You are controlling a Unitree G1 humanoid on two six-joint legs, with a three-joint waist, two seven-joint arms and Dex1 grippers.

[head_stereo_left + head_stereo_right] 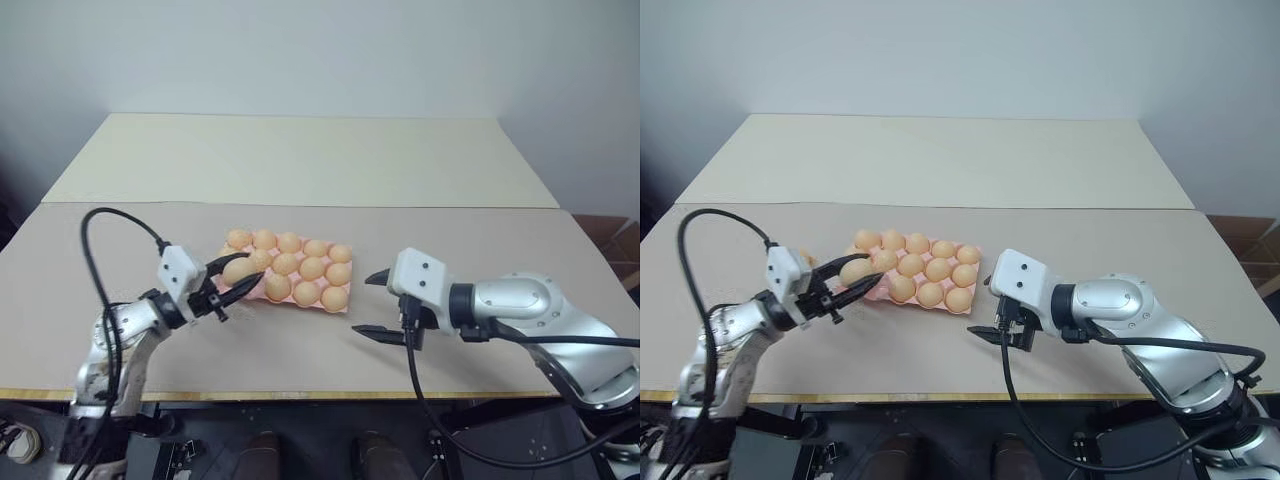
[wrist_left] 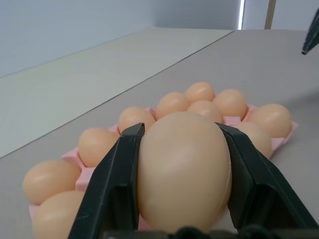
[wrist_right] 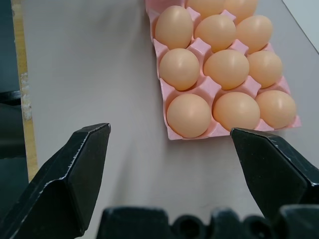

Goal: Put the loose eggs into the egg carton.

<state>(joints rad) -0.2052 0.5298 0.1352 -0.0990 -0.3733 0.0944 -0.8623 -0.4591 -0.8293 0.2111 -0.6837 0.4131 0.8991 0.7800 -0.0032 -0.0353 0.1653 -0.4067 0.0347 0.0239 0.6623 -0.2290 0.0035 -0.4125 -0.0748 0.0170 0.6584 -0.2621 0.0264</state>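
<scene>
The pink egg carton (image 1: 256,296) lies in the middle of the table, with several pale orange eggs (image 1: 312,268) sitting in its cups. My left gripper (image 1: 247,270) is shut on one loose egg (image 1: 237,271), held just above the carton's near left corner. In the left wrist view that egg (image 2: 184,169) sits between both black fingers (image 2: 119,184), with the filled cups behind it. My right gripper (image 1: 364,305) stands open just off the carton's right end, nothing between its fingers. In the right wrist view the carton (image 3: 161,50) lies ahead of them.
The table is two boards: a grey-beige near one (image 1: 300,350) and a lighter one (image 1: 300,160) behind, reaching a pale wall. A yellowish strip (image 1: 300,396) marks the front edge. Black cables (image 1: 95,260) loop from both arms.
</scene>
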